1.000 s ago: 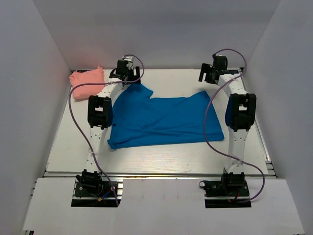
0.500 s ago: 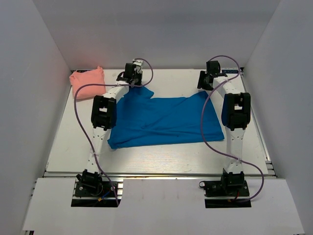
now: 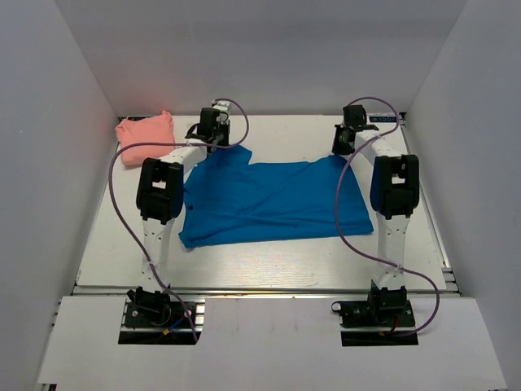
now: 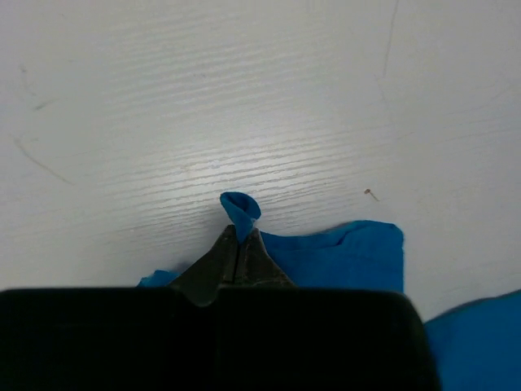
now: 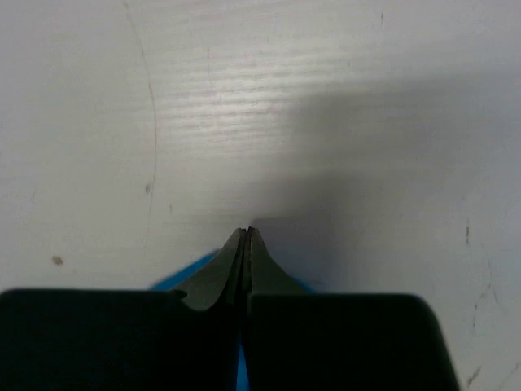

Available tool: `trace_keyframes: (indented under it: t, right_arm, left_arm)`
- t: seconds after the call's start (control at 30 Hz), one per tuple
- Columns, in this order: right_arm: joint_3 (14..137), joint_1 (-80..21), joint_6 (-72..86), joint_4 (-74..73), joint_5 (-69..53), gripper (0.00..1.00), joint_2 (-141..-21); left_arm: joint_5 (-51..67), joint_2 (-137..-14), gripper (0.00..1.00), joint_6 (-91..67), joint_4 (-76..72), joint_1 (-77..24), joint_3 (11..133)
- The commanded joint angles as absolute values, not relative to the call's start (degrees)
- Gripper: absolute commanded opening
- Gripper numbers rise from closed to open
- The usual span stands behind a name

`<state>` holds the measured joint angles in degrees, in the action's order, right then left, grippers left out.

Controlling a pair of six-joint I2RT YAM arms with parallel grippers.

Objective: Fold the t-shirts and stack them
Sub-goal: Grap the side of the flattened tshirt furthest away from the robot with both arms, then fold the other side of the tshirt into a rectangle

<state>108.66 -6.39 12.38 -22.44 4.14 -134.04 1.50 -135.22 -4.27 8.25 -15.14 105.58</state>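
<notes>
Left gripper (image 3: 216, 143) is recorded in the top external view at the far left corner of the blue t-shirt (image 3: 277, 199), with its arm reaching out from the near edge of the table (image 3: 269, 261). The right gripper (image 3: 341, 150) is recorded at the far right corner of the same garment. The blue t-shirt is laid out flat across the middle of the table between the two arms, and some creases are noted along its left side. The pink t-shirt (image 3: 146, 137) is found as a small folded bundle at the far left corner of the table, apart from the blue one and just left of the left gripper. From this height the stand of neither set of jaws can be read. In the left wrist view, the left gripper (image 4: 238, 236) is seen with its jaws pressed together on a pinch of the blue t-shirt (image 4: 342, 257), and a small curl of blue cloth is pushed up just beyond the fingertips. Bare white table (image 4: 244, 81) fills the area ahead. In the right wrist view, the right gripper (image 5: 246, 235) is likewise seen with its jaws drawn tight together. Slivers of the blue t-shirt (image 5: 171, 280) are visible beside the fingers and in the slit between them, so the cloth edge is judged to be clamped there.
</notes>
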Motion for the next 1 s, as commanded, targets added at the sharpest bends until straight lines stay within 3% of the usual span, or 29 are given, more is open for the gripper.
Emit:
trace_keyframes:
  t: [0.0,0.43,0.97]
  right_arm:
    - [104.2,-6.4,12.6,-18.7,3.3,0.0,-126.0]
    - [80.1,-6.4,13.7,-7.6,5.9,0.0,-107.1]
    - [70.4,-5.9,15.0,-8.2,11.7,0.0,-99.3]
  left_arm:
    - [1.7,-124.0,0.0,-5.3,3.2,-15.2,101.1]
    - [5.3,-95.1,0.0,-11.7,-2.5,-15.2,64.5]
    - [12.2,-64.3,0.0,-23.1,-3.8,-15.7,32.5]
